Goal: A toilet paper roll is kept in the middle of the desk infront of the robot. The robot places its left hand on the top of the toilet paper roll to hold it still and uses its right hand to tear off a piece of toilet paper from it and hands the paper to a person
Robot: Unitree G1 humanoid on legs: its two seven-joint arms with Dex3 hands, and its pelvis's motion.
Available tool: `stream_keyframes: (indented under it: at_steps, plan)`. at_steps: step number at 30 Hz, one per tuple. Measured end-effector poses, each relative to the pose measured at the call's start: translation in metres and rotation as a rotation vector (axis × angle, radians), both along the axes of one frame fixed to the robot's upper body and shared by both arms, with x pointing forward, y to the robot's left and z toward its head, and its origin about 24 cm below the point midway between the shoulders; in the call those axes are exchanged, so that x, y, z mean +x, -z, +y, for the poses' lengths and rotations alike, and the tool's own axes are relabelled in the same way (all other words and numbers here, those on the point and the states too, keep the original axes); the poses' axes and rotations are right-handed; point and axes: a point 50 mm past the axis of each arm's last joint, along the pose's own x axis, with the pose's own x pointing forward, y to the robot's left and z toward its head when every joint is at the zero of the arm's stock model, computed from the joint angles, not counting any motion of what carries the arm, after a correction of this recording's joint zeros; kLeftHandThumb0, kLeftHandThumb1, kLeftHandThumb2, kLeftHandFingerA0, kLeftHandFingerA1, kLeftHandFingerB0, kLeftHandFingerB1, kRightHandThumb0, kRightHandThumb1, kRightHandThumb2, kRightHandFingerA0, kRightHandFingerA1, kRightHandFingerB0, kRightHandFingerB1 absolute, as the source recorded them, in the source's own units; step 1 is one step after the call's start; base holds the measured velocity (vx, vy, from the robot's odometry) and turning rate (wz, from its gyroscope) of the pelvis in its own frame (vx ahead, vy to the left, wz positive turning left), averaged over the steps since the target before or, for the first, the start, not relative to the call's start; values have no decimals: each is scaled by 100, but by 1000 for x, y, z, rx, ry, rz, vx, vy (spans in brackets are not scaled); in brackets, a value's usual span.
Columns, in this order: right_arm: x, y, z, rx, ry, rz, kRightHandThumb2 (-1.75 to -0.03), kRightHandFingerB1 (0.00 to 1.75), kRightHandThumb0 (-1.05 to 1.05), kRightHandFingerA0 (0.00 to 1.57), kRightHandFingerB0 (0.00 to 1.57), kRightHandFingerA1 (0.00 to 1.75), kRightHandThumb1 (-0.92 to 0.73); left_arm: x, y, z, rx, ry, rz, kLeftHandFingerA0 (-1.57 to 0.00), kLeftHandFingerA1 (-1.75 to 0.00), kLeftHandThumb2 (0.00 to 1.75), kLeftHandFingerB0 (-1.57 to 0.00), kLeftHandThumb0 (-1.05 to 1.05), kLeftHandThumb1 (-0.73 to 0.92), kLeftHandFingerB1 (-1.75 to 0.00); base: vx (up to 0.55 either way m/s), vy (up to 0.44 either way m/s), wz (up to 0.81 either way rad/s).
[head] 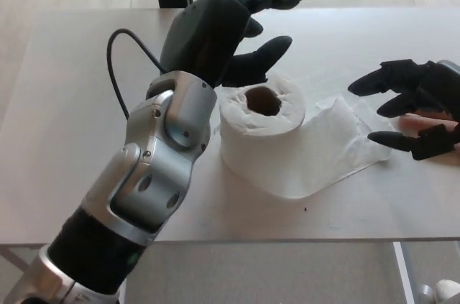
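- My left hand point(228, 31) is over the far left side of the toilet paper roll point(260, 131), with its thumb and two thick fingers spread apart and gripping nothing.
- I cannot tell from this view whether it touches the roll's top; its lower finger point(264, 56) sits just over the rim behind the cardboard core point(264, 101).
- My silver left forearm point(154, 174) crosses the near left part of the desk point(79, 139) and leaves the roll's left side uncovered.
- The roll stands upright near the middle of the desk, core facing up.
- A loose tail of toilet paper point(338, 142) trails from the roll to my right, lying crumpled on the desk surface.
- My right hand point(417, 106) is at the right edge, fingers spread apart and holding nothing; its lowest fingertip is over the outer end of the paper tail.
- A person's fingers point(431, 124) show between my right hand's fingers, resting on the desk.
- A black cable point(118, 60) loops from my left wrist across the desk top.
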Motion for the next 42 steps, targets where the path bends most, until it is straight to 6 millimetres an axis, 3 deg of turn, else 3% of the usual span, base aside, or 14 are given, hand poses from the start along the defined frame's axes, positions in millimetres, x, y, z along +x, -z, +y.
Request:
stream_keyframes:
  at_steps: [4,8,14,25,32,41,42]
  plan:
    - [-1,3,1,5,0,8,-58,44,-51,48,48,57,-61,-3,13,6,39,-28,18,-66,-63,64,-64,-39,70,-56,0,0,0]
    - [-1,3,1,4,1,7,-58,43,-50,49,48,56,-61,-5,31,17,129,-48,19,-64,-70,62,-61,-44,71,-53,0,0,0]
    - [-1,3,0,-8,3,1,-58,44,-52,49,48,55,-62,-15,56,33,302,-42,29,-66,-58,61,-62,-42,71,-49,0,0,0]
    - [0,-1,-2,10,18,-17,-58,44,-46,56,52,57,-61,-14,61,27,341,-53,-14,-65,-63,63,-62,-47,77,-49,0,0,0]
    - [1,0,5,42,10,-33,-58,46,-44,58,53,59,-62,-13,61,20,362,-42,-56,-73,-69,63,-66,-47,77,-50,0,0,0]
    - [2,3,3,49,22,-37,-58,46,-45,58,53,58,-61,-13,57,14,347,-39,-95,-72,-68,63,-65,-47,77,-50,0,0,0]
    - [2,4,3,46,25,-35,-59,46,-46,58,52,57,-62,-13,56,14,350,-39,-102,-78,-71,62,-68,-48,75,-52,0,0,0]
